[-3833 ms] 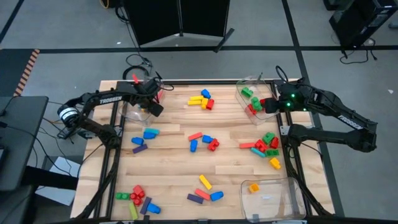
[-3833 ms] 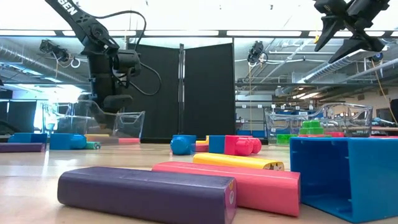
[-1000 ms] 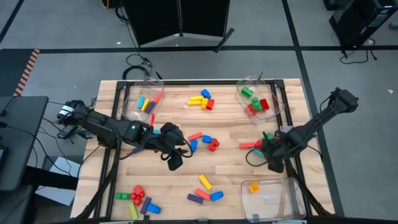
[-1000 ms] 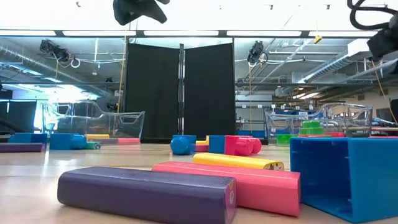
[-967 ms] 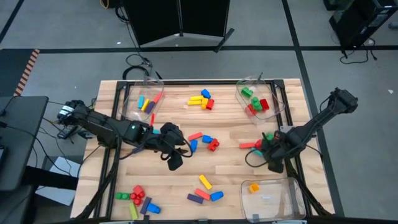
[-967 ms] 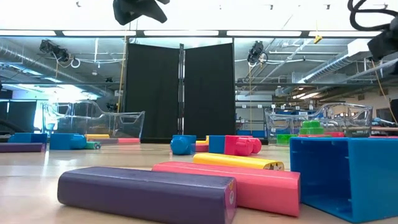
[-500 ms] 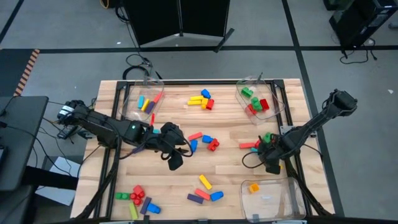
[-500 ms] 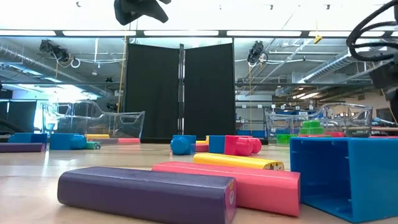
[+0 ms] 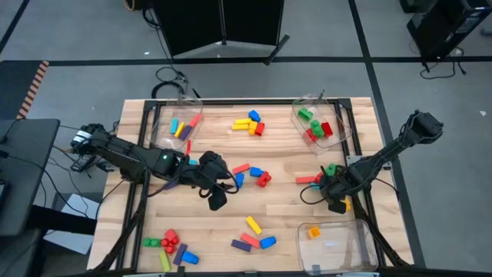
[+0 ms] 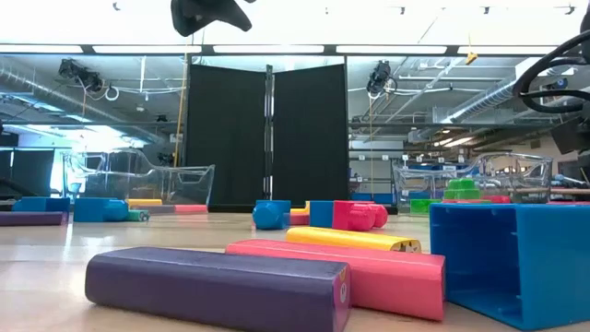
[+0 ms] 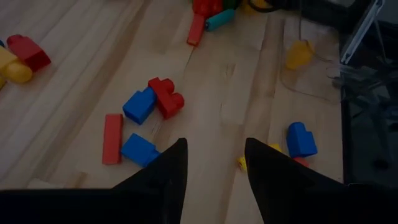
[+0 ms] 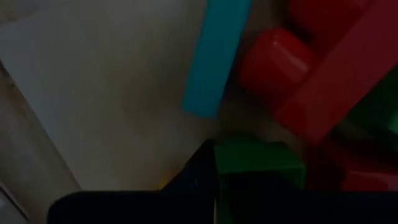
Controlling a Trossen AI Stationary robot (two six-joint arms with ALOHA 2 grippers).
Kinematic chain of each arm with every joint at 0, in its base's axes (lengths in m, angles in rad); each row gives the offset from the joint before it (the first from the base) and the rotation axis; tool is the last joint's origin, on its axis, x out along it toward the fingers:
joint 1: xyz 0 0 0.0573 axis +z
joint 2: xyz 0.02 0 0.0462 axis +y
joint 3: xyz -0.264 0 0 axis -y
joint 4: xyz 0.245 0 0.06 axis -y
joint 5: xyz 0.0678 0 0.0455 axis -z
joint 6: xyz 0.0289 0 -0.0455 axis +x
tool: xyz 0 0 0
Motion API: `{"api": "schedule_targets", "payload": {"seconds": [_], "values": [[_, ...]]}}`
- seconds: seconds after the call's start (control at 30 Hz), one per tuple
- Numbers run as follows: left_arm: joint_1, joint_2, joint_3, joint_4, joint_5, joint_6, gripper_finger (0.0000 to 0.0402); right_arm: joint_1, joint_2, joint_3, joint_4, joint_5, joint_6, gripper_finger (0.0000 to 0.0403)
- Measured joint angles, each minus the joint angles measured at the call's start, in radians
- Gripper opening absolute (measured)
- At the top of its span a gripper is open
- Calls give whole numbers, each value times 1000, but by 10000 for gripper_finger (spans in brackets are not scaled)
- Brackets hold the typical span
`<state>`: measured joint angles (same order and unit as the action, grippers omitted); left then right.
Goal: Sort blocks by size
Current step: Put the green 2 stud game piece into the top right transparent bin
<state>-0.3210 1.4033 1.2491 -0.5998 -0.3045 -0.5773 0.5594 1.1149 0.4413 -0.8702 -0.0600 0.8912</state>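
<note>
- Low view, nearest the camera: purple bar (image 10: 217,288) lies across the lower left, a pink-red bar (image 10: 369,272) just behind it, a yellow bar (image 10: 355,239) behind that, a big blue brick (image 10: 512,263) at lower right.
- Wooden table (image 9: 284,223), pale planks, black frame rails along its sides.
- High view, bottom edge: clear bin (image 9: 338,242) at lower right with one orange block (image 9: 314,231) in it; a pile of red, green, blue and purple blocks (image 9: 173,248) at lower left.
- Right gripper (image 9: 336,198) is low at the right side of the table, over a cluster of red, green and teal blocks (image 9: 327,177); its wrist view shows the jaws nearly shut beside a green block (image 12: 258,158), with a teal bar (image 12: 214,59) and red bricks (image 12: 292,62) just beyond.
- Left gripper (image 11: 214,155) hangs above the table centre, jaws partly apart, nothing between them; blue and red bricks (image 11: 152,102) lie on the wood beyond it.
- Loose yellow, blue and red blocks (image 9: 250,123) at upper centre.
- Two clear bins at the far edge: left bin (image 9: 177,123) holds coloured bars, right bin (image 9: 319,123) holds green and red bricks.
- Room: grey floor, cables, a black partition (image 10: 267,134) behind the table, ceiling strip lights and ducts.
</note>
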Motion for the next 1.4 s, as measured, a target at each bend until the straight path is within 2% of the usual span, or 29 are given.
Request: {"api": "schedule_targets", "payload": {"seconds": [0.17, 0.43, 0.63, 0.83, 0.97, 1.1, 1.4], "values": [[0, 0, 0, 48, 0, 1, 166, 0, 2, 59, -76, -26, 8, 29], [0, 0, 0, 57, -41, 27, 166, 0, 2, 262, -292, -14, -1, 23], [14, 0, -2, 47, -95, 104, 166, -2, -10, 435, -420, 67, -4, 29], [54, 0, -11, 47, -72, 189, 166, -66, -81, 556, -464, 137, -4, 23], [88, 0, -11, 47, -5, 264, 166, -168, -137, 611, -485, 200, -2, 23], [135, 0, -11, 47, 24, 333, 166, -319, -163, 659, -499, 229, -42, 23], [243, 0, -11, 2, 95, 475, 166, -755, -72, 731, -491, 227, -332, 23]]}}
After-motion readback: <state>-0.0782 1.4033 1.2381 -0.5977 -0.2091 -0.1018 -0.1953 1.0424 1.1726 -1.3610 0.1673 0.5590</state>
